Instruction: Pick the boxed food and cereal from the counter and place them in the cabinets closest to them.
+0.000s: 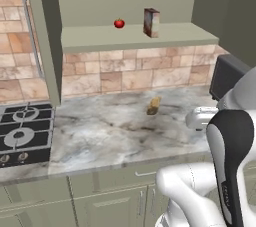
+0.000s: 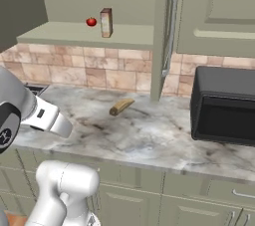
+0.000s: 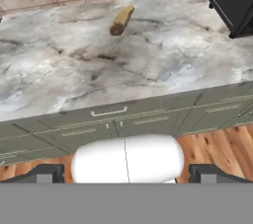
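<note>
Jaws stand spread wide with nothing between them, your gripper point(image 3: 126, 172) hanging out over the desk's point(image 3: 148, 75) front edge, a baguette point(image 3: 121, 20) lying far back. From your left base view, the box point(image 1: 151, 22) stands upright on the cabinet point(image 1: 135, 36) shelf beside a tomato point(image 1: 119, 23). From the right, a microwave point(image 2: 224, 105) sits on the desk.

One tomato point(image 1: 119, 23) and one box point(image 1: 151, 22) sit in the upper middle of the frame. One bread loaf point(image 1: 154, 105) lies at centre. One microwave point(image 2: 223, 104) occupies the right, one stove point(image 1: 22, 132) the left edge.
</note>
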